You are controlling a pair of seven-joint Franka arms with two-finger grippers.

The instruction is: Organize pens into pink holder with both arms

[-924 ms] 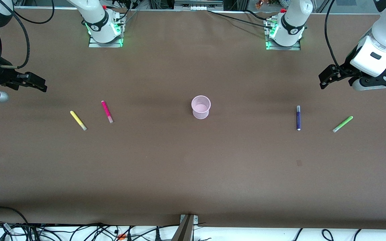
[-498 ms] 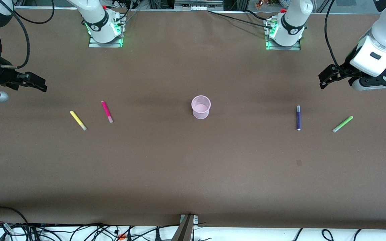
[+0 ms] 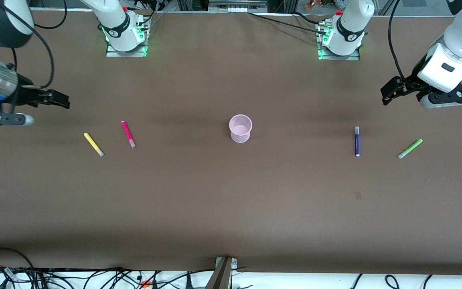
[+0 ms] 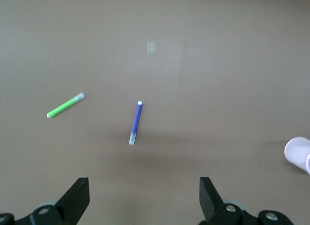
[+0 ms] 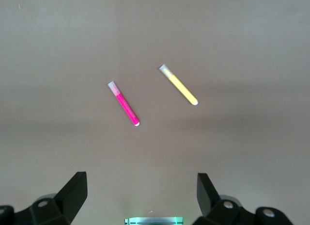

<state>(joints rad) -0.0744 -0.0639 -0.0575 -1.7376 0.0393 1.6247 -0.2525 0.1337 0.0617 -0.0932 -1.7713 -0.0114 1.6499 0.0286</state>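
The right claw has slid inward over the table toward the magenta pen, fingers apart and empty. The left claw, also spread, hangs high above the table. All pens lie outside the pink holder.

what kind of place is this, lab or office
Most likely a robotics lab: two white arms bolted to a brown-covered table, loose cables along its edge, and staged pens around a pink holder.

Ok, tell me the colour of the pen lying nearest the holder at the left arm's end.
Dark purple pen, pale tips; clearest in the left wrist view.
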